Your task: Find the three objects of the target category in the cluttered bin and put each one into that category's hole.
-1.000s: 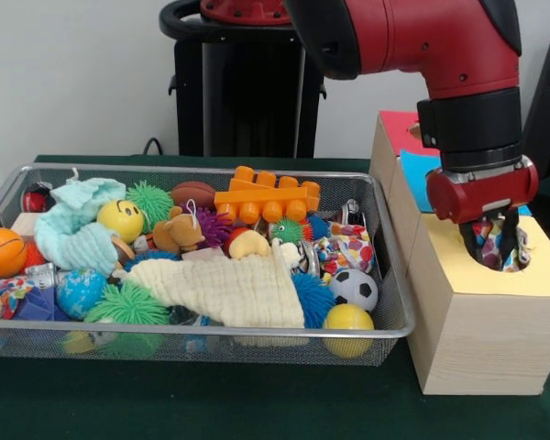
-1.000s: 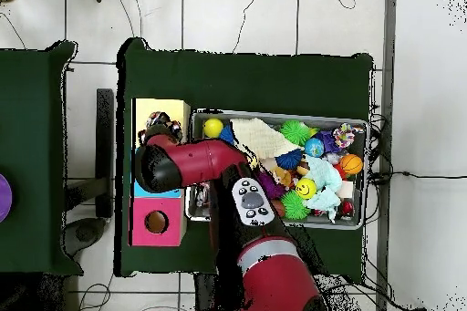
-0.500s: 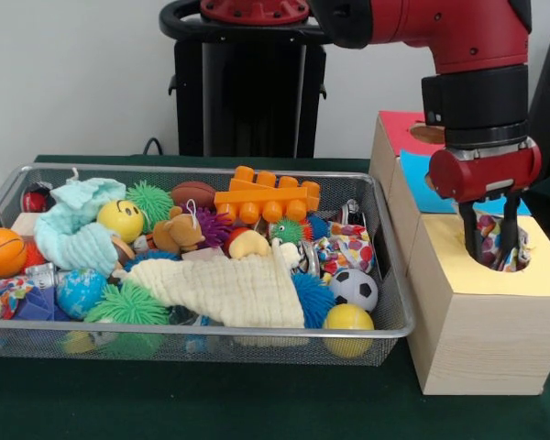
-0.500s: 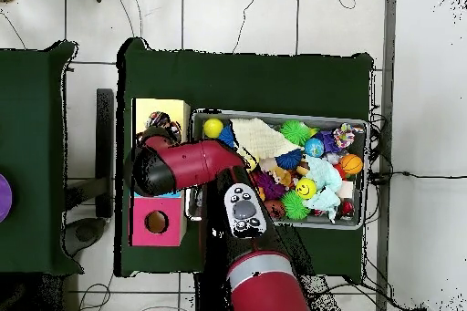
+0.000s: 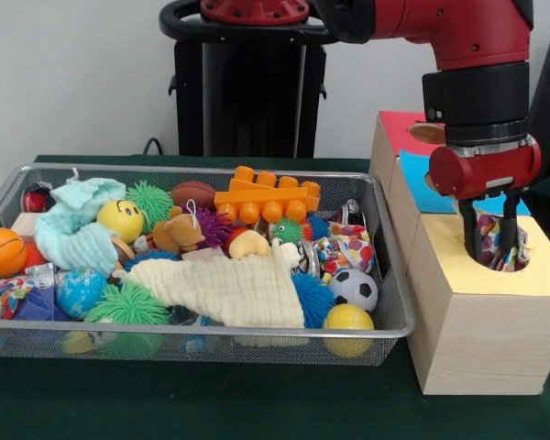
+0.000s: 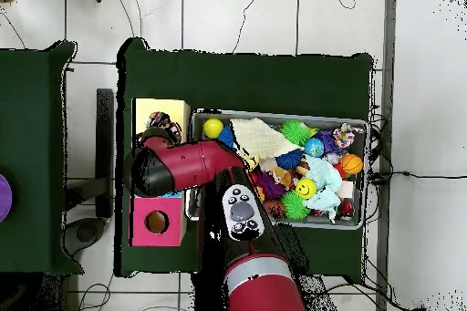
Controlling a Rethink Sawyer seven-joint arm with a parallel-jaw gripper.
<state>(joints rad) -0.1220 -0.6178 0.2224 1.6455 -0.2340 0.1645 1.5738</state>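
Patterned cloth [image 5: 495, 240] sits in the yellow box's hole [image 5: 518, 261], so we hold our gripper [image 5: 493, 246] with fingers apart in there, having nothing to grip.

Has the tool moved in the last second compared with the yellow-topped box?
Yes. The tool has lifted a little, its fingertips still in the hole in the yellow-topped box, with the patterned cloth left in the hole.

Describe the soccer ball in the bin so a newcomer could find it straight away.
In the front view, start at the wire bin and go to its end nearest the wooden box. The soccer ball sits just behind the plain yellow ball; it alone is white with black patches.
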